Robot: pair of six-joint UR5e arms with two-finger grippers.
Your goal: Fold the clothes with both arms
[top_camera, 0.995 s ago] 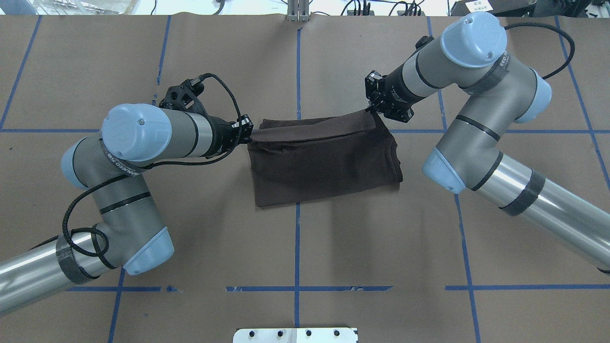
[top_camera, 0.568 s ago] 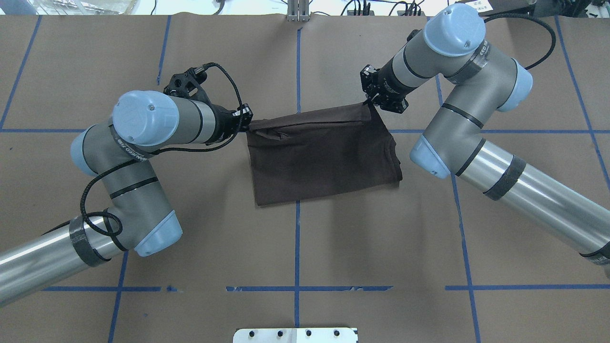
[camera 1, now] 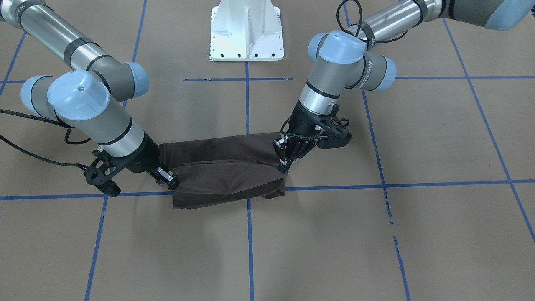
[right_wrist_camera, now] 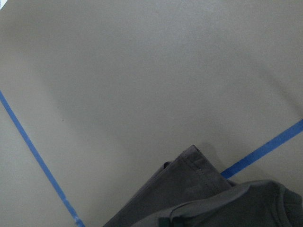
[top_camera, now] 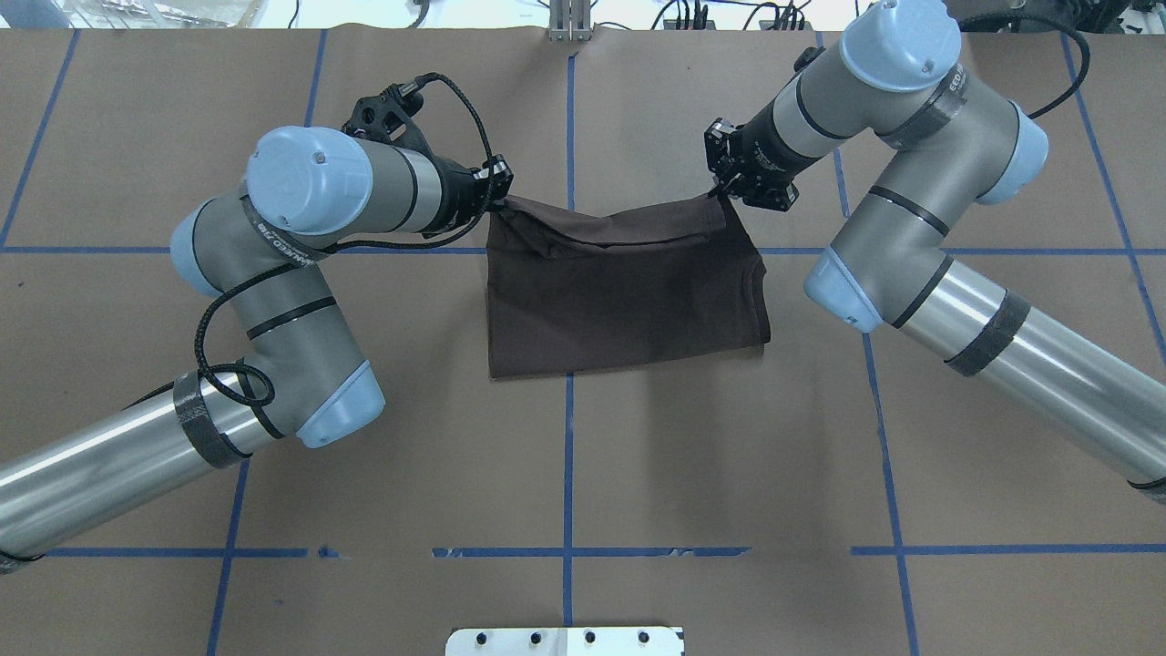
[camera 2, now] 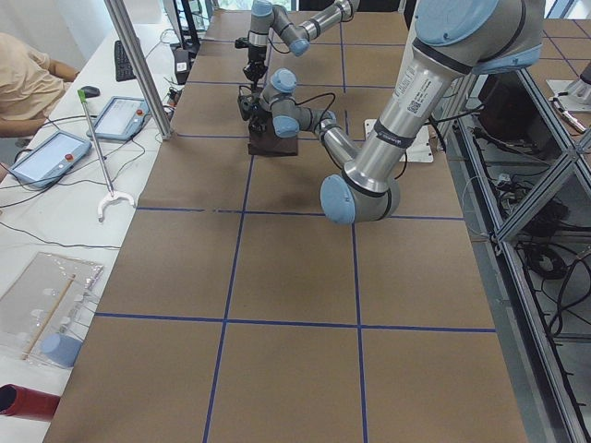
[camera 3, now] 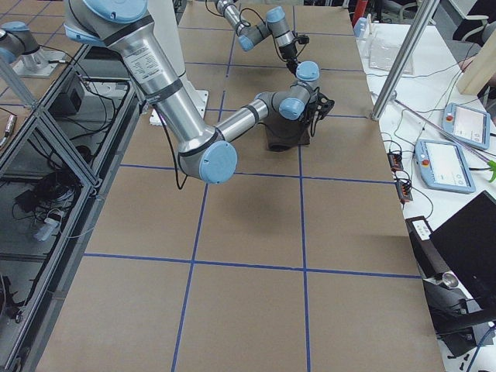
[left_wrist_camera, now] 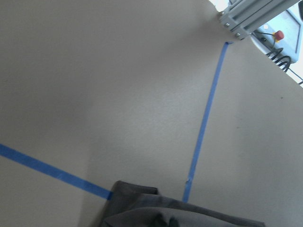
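Note:
The dark brown T-shirt lies folded at the table's middle, with its upper layer raised along the far edge. My left gripper is shut on the shirt's far left corner. My right gripper is shut on the far right corner. In the front-facing view the shirt hangs between the left gripper and the right gripper, slightly off the table at that edge. Both wrist views show only a strip of shirt fabric; the fingers are hidden.
Brown paper with blue tape lines covers the table. The white pedestal base stands at the robot's side. An aluminium post stands at the far edge. Tablets and cables lie beyond it.
Both grippers have moved farther from the robot, carrying the shirt's held edge with them. The left gripper has also shifted right. The raised layer now spreads over more of the shirt.

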